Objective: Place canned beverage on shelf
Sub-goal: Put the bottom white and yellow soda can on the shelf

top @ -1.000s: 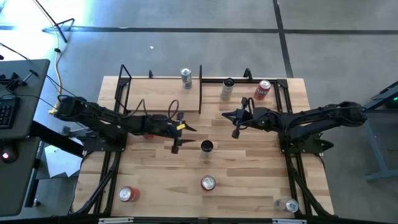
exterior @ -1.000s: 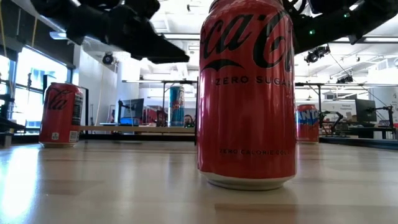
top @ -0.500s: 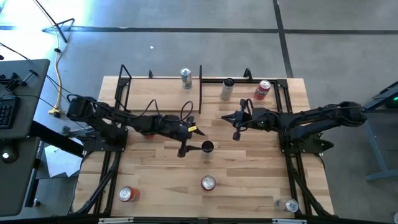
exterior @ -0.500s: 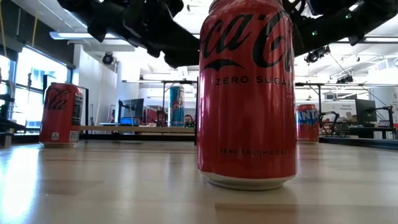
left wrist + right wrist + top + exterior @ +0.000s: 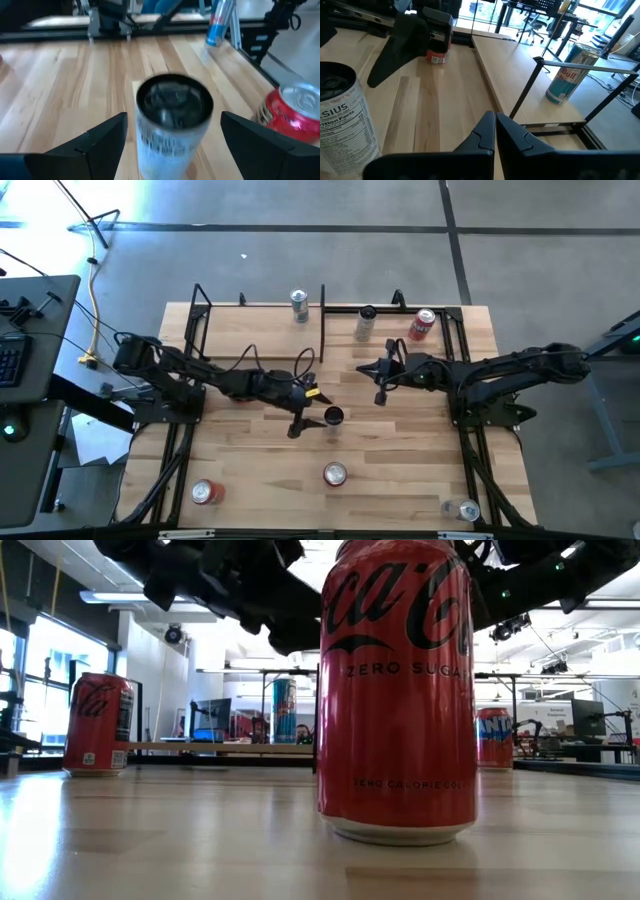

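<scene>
Two arms over the table. Left gripper is mid-table, fingers spread wide on either side of the black-topped can, not touching it. The left wrist view shows clear gaps between the can and both fingers; the can stands upright on the tabletop.

Right gripper hangs right of centre, fingers pressed together, holding nothing, pointing toward the shelf.

Shelf sits along the far left part of the table, black rod frames at its ends. One blue-silver can stands upright on it near its right frame; right wrist view shows the same can on the board.

Other cans: a dark-topped one and a red one at the far right edge, off the shelf; a red can near centre front, which fills the low view; another red can front left; a silver one front right.
</scene>
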You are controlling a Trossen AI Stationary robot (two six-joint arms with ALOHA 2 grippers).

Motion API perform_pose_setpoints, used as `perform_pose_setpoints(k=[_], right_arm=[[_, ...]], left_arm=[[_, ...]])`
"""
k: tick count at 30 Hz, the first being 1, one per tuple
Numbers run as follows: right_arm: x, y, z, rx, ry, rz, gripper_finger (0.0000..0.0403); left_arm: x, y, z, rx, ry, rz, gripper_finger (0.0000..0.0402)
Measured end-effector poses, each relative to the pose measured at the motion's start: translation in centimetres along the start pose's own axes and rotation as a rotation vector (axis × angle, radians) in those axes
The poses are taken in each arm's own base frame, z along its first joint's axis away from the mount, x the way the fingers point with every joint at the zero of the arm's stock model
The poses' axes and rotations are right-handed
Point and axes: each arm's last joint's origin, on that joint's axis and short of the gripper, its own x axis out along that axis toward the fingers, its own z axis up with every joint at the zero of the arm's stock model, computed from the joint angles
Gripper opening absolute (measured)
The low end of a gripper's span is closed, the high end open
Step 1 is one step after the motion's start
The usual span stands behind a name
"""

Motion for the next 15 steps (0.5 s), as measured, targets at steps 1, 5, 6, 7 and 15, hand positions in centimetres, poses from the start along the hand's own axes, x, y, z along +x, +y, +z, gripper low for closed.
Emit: perform_pose_setpoints(k=[1,5,6,7,15], right_arm=[[0.0,0.0,0.0,0.0,0.0,0.0,0.0],[0.0,0.0,0.0,0.008,0.0,0.0,0.0],[0.0,0.0,0.0,0.008,0.0,0.0,0.0],[0.0,0.0,0.0,0.008,0.0,0.001,0.0],[0.0,0.0,0.0,0.009,-0.004,0.001,0.0]], left_arm=[[0.1,0.0,0.0,-0.003,-0.002,0.0,0.0311],[0.6,0.1,-0.2,-0.02,-0.03,0.008,0.0311],[0.8,0.1,-0.3,-0.021,-0.032,0.008,0.0311],[1.0,0.1,-0.5,-0.021,-0.038,0.008,0.0311],[2.6,0.0,-0.8,-0.044,-0.081,-0.002,0.0311]])
